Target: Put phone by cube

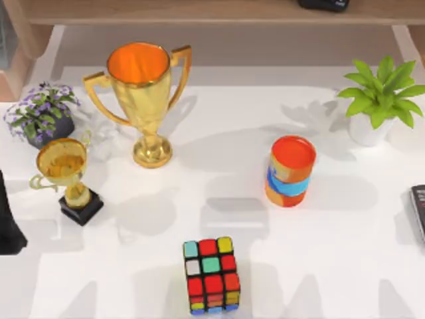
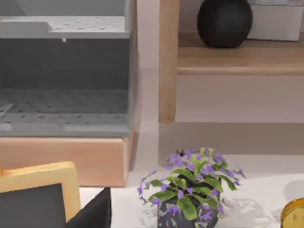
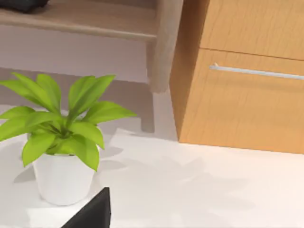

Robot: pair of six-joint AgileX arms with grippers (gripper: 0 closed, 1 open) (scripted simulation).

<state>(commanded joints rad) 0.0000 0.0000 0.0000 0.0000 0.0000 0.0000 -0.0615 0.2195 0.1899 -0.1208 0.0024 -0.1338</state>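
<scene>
On the near middle of the white surface (image 1: 345, 266) stands the cube (image 1: 212, 275), its top showing cyan, red, yellow, white, green and red stickers. At the right edge, well apart from the cube, a dark flat object (image 1: 418, 211) with a dark frame is cut off by the picture's border; it may be the phone, though I cannot tell for certain.

Between the two, farther back, an orange-and-blue cylinder (image 1: 289, 171) stands upright. A large gold trophy (image 1: 143, 100) rises at the far left of centre, with a small gold trophy (image 1: 66, 176) on a black base nearer and to its left. A purple-flowered plant (image 1: 41, 111) sits at the far left, a green plant (image 1: 380, 100) in a white pot at the far right.

The left arm (image 1: 8, 219) shows as a dark shape at the left edge. How wide either claw stands cannot be told: each wrist view shows just a dark corner of a claw, the left claw (image 2: 92, 213) near the purple plant, the right claw (image 3: 92, 213) near the green plant.
</scene>
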